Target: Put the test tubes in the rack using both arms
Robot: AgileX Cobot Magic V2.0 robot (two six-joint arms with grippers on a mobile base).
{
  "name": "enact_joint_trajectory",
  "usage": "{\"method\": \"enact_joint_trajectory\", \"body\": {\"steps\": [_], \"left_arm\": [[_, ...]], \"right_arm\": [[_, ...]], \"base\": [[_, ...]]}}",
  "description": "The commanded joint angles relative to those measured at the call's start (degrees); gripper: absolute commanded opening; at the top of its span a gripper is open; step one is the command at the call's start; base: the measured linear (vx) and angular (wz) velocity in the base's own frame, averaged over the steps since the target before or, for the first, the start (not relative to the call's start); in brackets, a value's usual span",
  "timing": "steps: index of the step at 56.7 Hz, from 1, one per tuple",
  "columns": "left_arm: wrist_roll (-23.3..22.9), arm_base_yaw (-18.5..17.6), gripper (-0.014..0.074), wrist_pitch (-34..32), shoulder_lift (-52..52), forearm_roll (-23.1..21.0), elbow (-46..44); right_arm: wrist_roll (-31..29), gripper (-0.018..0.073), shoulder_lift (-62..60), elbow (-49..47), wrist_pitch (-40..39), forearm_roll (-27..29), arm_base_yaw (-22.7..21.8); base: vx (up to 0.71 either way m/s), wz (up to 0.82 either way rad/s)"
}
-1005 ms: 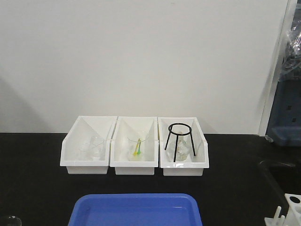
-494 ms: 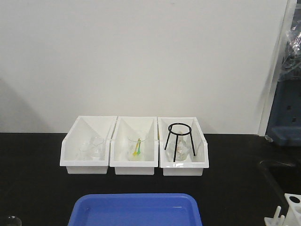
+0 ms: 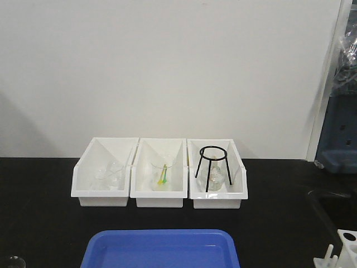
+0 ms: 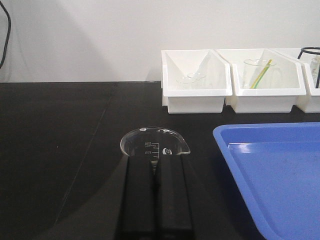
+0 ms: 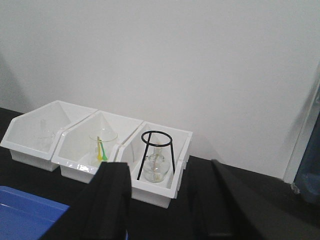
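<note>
The white rack with upright pegs shows only partly, at the bottom right corner of the front view. No test tubes are visible in any view. My left gripper is shut, its dark fingers pressed together low over the black table, with nothing seen between them. A clear glass beaker stands right at its fingertips. My right gripper is open and empty, with its fingers wide apart, raised and facing the white bins. Neither gripper shows in the front view.
Three white open-front bins stand in a row by the wall, holding glassware; the right one holds a black tripod stand over a flask. A blue tray lies at the table's front middle. The beaker's rim shows at the front left.
</note>
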Motion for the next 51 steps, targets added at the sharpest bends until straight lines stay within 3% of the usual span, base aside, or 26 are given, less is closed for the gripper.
{"method": "enact_joint_trajectory", "body": {"steps": [1,20,30,37,45,51], "left_arm": [[-0.27,-0.26,-0.0006,-4.29,-1.02,0.0,-1.45],[-0.27,-0.26,-0.0006,-4.29,-1.02,0.0,-1.45],[-0.27,-0.26,-0.0006,-4.29,-1.02,0.0,-1.45],[-0.27,-0.26,-0.0006,-4.29,-1.02,0.0,-1.45],[-0.27,-0.26,-0.0006,-4.29,-1.02,0.0,-1.45],[-0.27,-0.26,-0.0006,-4.29,-1.02,0.0,-1.45]], "right_arm": [[-0.52,0.0351,0.42,-1.91,-2.35,0.44,-0.35],[-1.82,0.0344,0.42,-1.91,-3.36,-1.26,-0.35],[1.46,0.0274,0.42,-1.91,-3.52,-3.59,-0.35],[18.45,0.0176,-0.14,-1.91,-3.22,-16.82,-0.35],[46.66,0.0047,-2.12,-1.91,-2.02,-40.68,-0.35],[62.88,-0.0015,-4.37,-0.75,-1.94,-55.21,-0.35]], "base": [[0.0,0.0],[0.0,0.0],[0.0,0.0],[0.0,0.0],[0.0,0.0],[0.0,0.0]]}}
